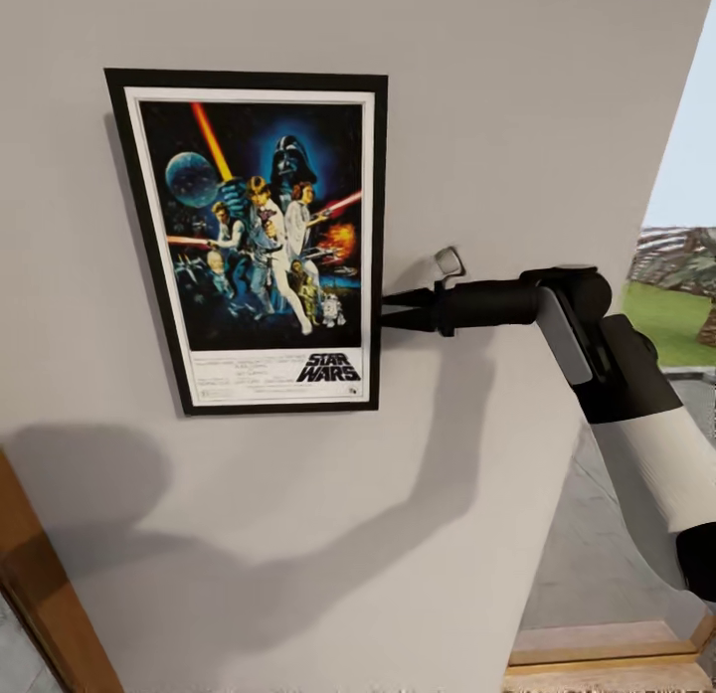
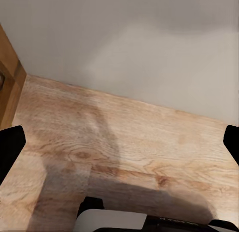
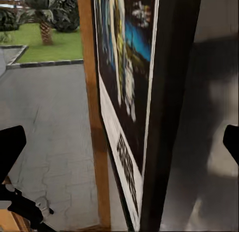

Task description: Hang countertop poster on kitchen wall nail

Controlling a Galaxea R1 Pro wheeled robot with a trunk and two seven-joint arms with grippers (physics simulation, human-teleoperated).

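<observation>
Pale grey wall [image 1: 517, 96] takes up most of the head view, plain and unmarked, with soft shadows of the robot's arm and trunk falling across its lower half. At the right edge the wall ends at an opening onto grass and grey paving outdoors [image 1: 686, 315]; a wooden door frame [image 1: 50, 594] cuts the lower left corner.

Item 1: the poster [image 1: 261, 238]. It sits flat against the wall, upright but slightly tilted, its top leaning left. Black frame, white inner border and dark blue artwork are intact and legible. Whether it rests on a nail cannot be determined; no nail head is visible.

Item 2: the right gripper [image 1: 386, 310]. The arm reaches in from the right, wrist level, black fingers pointing left at the poster's right edge, a little below mid-height. In the right wrist view the poster [image 3: 149, 112] is seen edge-on between the two fingertips [image 3: 10, 149], which stand wide apart at the picture's margins and clear of the frame. The fingers are spread and grip nothing.

Item 3: the left gripper [image 2: 119, 142]. The left wrist view looks at a wooden floor [image 2: 134, 147] where it meets the grey wall [image 2: 149, 47]. Both fingertips [image 2: 10, 147] show at opposite margins, spread wide, nothing between them.
</observation>
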